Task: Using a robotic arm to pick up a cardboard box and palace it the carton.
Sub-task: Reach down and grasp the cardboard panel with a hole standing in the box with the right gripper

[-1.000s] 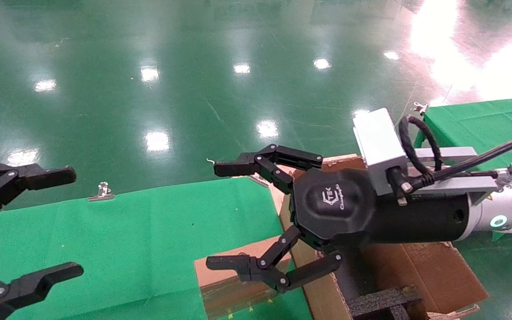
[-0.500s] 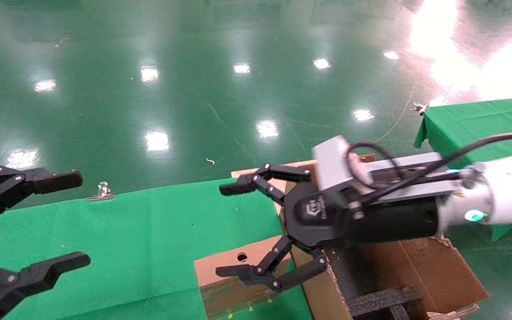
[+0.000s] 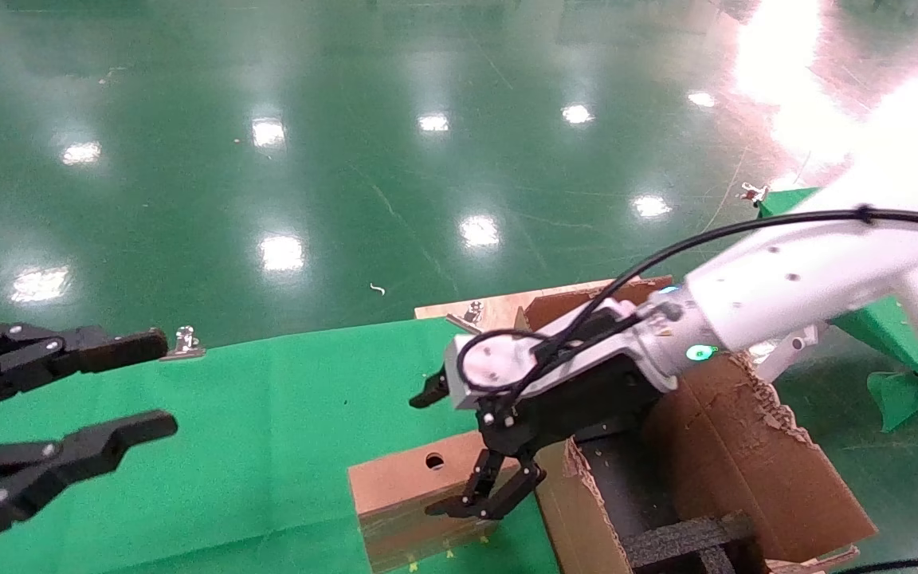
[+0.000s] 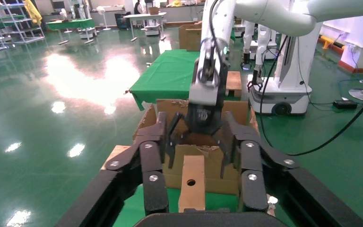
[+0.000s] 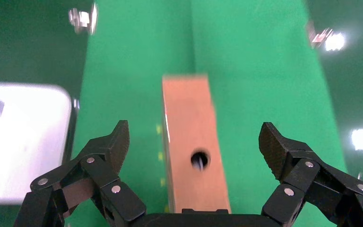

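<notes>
so far nothing is grasped: the right end effector [image 3: 447, 450] hangs spread over the box [image 3: 407, 498] on the bench [image 3: 252, 430], left of the carton [image 3: 714, 470]; left end effector [image 3: 120, 383] partly closed, still closing.

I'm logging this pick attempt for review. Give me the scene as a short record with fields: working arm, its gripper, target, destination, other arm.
working arm: right, the white tubular robotic arm, angled down over the table
right gripper: open, fingers straddling the box, not touching it
target: small closed brown cardboard box with a round hole, lying on the green cloth
destination: large brown corrugated carton with black foam inserts, beside the box
left gripper: partly closed, still closing above the cloth's left side
</notes>
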